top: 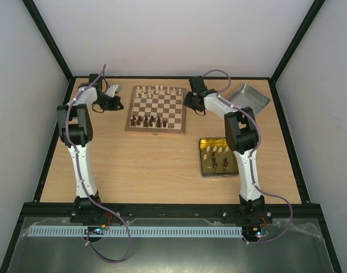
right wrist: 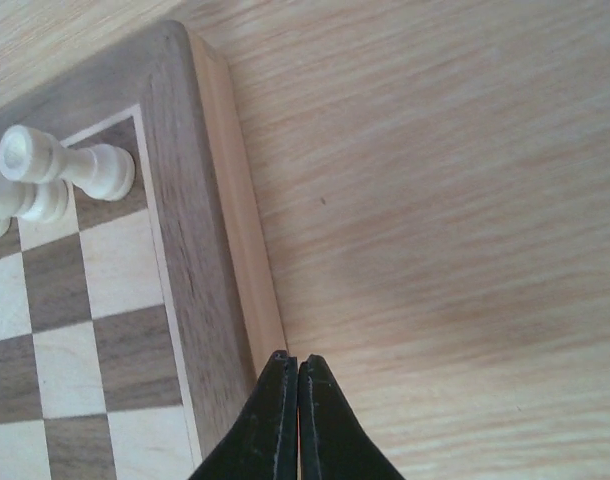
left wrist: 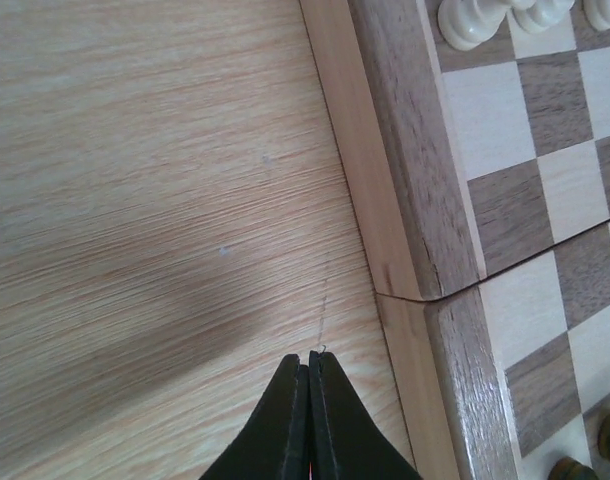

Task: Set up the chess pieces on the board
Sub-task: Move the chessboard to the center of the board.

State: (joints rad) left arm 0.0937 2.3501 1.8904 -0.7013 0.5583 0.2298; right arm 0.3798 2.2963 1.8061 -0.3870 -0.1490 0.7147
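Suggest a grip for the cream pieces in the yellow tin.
Come straight down and pinch a cream piece across its top. The yellow tin has raised walls and the pieces sit close together, so a side approach looks blocked. Probably start with an outer one.

Both arms stretch toward twelve o'clock; the left gripper [top: 112,103] points toward three, the right gripper [top: 191,100] toward nine, both with fingers pressed together and empty.

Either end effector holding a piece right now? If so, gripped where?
Nothing held. Left end effector and right end effector are both shut, empty, flanking the board.
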